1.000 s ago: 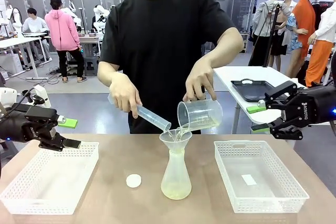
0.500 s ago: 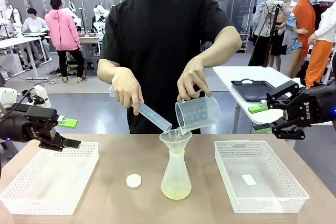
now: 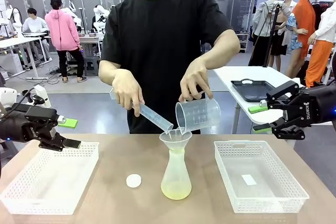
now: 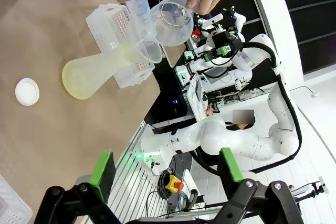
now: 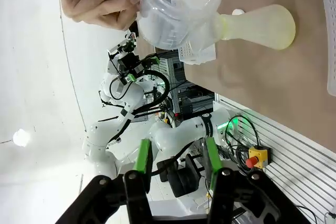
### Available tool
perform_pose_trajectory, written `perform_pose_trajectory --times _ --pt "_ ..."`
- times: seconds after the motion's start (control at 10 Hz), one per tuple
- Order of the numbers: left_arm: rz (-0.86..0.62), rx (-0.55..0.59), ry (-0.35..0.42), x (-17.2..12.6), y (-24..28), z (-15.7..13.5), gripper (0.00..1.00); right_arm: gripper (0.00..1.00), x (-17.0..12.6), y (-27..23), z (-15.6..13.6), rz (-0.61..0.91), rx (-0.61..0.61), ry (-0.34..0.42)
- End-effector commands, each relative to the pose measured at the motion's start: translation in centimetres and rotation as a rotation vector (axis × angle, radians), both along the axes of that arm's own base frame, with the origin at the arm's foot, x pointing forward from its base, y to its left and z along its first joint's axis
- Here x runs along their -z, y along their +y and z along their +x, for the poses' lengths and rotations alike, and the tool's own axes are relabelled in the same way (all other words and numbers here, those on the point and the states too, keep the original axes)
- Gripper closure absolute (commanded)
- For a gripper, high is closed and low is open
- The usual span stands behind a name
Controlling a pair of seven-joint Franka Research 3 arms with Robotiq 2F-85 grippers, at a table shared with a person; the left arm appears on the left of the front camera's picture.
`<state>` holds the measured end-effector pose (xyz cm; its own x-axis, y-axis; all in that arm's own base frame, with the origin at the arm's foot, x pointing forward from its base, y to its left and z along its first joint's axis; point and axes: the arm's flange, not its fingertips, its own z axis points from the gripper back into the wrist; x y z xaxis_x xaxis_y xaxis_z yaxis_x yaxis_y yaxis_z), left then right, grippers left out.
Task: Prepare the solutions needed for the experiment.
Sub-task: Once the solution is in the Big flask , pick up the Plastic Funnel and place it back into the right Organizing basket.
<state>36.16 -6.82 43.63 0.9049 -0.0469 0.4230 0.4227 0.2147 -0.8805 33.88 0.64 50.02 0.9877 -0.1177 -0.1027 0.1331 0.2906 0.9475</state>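
The left gripper (image 3: pixel 68 133) hangs by the far rim of the left basket (image 3: pixel 37 206), fingers spread wide, empty. At centre the pale yellow solution (image 3: pixel 176 189) lies shallow in the flask (image 3: pixel 176 166), beneath a funnel (image 3: pixel 175 138) into which a person tips a cylinder (image 3: pixel 153 117) and a beaker (image 3: pixel 198 114). The right gripper (image 3: pixel 261 118), fingers partly apart and empty, hovers beyond the right basket (image 3: pixel 268 203).

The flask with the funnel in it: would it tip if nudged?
Probably not easily: the flask has a wide base and narrow neck. It likely feels light, holding only shallow yellow liquid. The funnel resting on top might topple.
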Motion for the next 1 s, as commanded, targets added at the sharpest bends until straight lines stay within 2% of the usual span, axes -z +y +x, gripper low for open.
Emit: perform_pose_trajectory --times 0.0,0.7,0.9 --pt "-0.005 0.014 -0.017 0.16 0.04 -0.14 0.0 0.49 0.0 -0.04 0.21 -0.008 -0.01 -0.013" --pt "-0.005 0.014 -0.017 0.16 0.04 -0.14 0.0 0.49 0.01 0.02 0.0 -0.001 0.0 0.0" --pt "-0.005 0.014 -0.017 0.16 0.04 -0.14 0.0 0.49 0.05 0.1 -0.27 0.006 0.014 -0.045"
